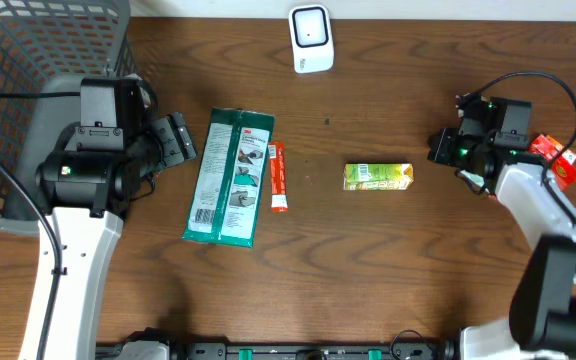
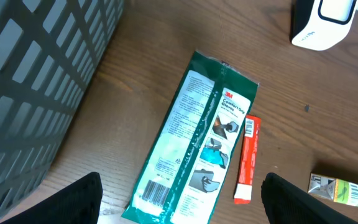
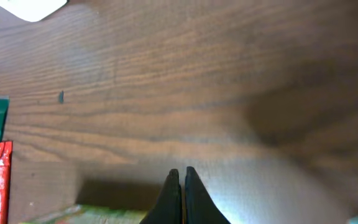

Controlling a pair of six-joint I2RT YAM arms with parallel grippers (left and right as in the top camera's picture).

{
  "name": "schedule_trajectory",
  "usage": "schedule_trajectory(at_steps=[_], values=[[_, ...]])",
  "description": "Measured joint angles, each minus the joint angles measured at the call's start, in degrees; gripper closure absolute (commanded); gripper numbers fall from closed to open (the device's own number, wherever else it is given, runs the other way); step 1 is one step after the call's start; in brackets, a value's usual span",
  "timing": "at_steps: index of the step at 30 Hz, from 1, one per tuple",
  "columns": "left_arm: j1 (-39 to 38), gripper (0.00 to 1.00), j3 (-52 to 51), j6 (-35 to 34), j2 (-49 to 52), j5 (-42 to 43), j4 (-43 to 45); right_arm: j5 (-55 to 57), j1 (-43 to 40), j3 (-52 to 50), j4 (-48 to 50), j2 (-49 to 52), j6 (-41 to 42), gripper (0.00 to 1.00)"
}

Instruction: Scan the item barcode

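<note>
A green 3M packet [image 1: 230, 177] lies flat left of centre, its barcode [image 2: 156, 191] facing up at the near end. A thin red stick pack [image 1: 278, 177] lies beside its right edge. A small green-yellow box [image 1: 377, 177] lies to the right of centre. The white scanner [image 1: 310, 38] stands at the table's far edge. My left gripper [image 1: 178, 140] hovers open just left of the packet, and in the left wrist view the left gripper [image 2: 182, 186] spans the packet's near end without touching it. My right gripper [image 1: 436, 147] is shut and empty, right of the box [image 3: 104, 214].
A grey mesh basket [image 1: 28, 60] fills the far left corner, close behind my left arm. A red-orange object [image 1: 553, 158] sits behind my right arm near the right edge. Bare wood shows between the box and the scanner.
</note>
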Motion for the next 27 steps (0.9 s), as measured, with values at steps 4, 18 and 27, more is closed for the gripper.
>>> schedule_trajectory(at_steps=[4,18,27], values=[[0.00,0.18,0.00,0.00,0.00,0.00,0.02,-6.12,-1.11,0.00,3.04,4.24,-0.87,0.99],[0.00,0.17,0.00,0.00,0.00,0.00,0.00,-18.16,-1.57,0.04,-1.70,10.86,-1.49,0.99],[0.00,0.17,0.00,0.00,0.00,0.00,0.00,-19.52,-1.64,0.17,-13.20,10.86,-1.51,0.99]])
